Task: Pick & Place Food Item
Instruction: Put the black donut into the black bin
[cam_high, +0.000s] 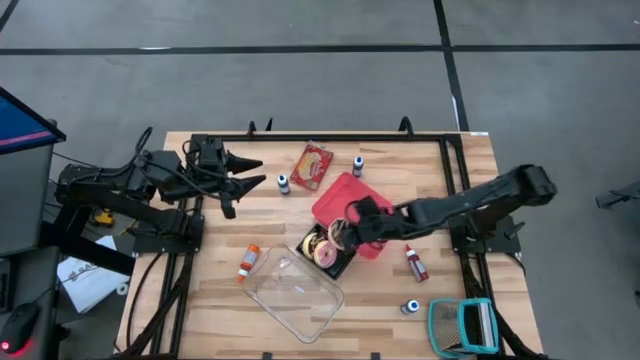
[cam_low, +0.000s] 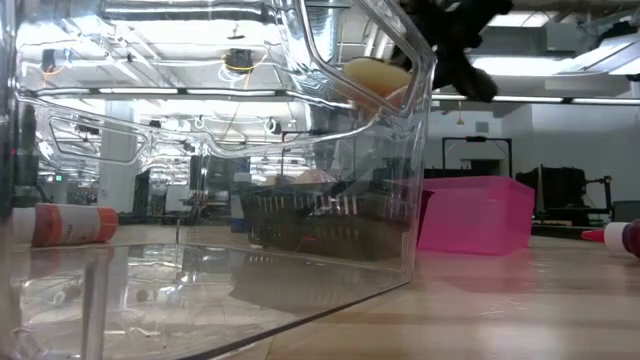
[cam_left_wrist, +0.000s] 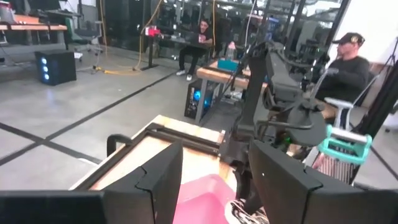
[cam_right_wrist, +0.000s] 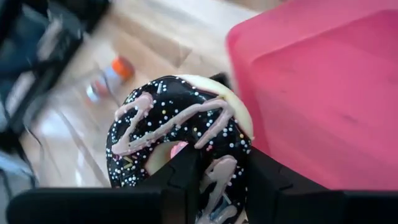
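Observation:
My right gripper (cam_high: 347, 227) is shut on a chocolate-glazed donut (cam_right_wrist: 180, 134) with pink drizzle and sprinkles. It holds the donut in the air between the pink container (cam_high: 345, 195) and a black tray (cam_high: 322, 250) of more donuts. In the low view the donut (cam_low: 375, 75) shows high above the tray (cam_low: 320, 220), seen through the clear container (cam_low: 200, 200). That clear container (cam_high: 295, 295) rests on the table near its front edge. My left gripper (cam_high: 252, 173) waits open and empty above the table's far left. My right gripper pinches the donut's ring (cam_right_wrist: 219, 177) between its two fingers. One finger (cam_right_wrist: 186, 168) stands at the hole and the other (cam_right_wrist: 267, 180) on the outer rim. The fingers slant downward from the table's right side. The donut is lifted clear, with its glazed face toward the wrist camera.
A red packet (cam_high: 313, 163) and small bottles (cam_high: 283, 183) (cam_high: 358, 165) lie at the far side. An orange-capped bottle (cam_high: 248, 262), a red bottle (cam_high: 416, 265) and a teal-framed thing (cam_high: 462, 325) lie near the front. People sit beyond the table in the left wrist view.

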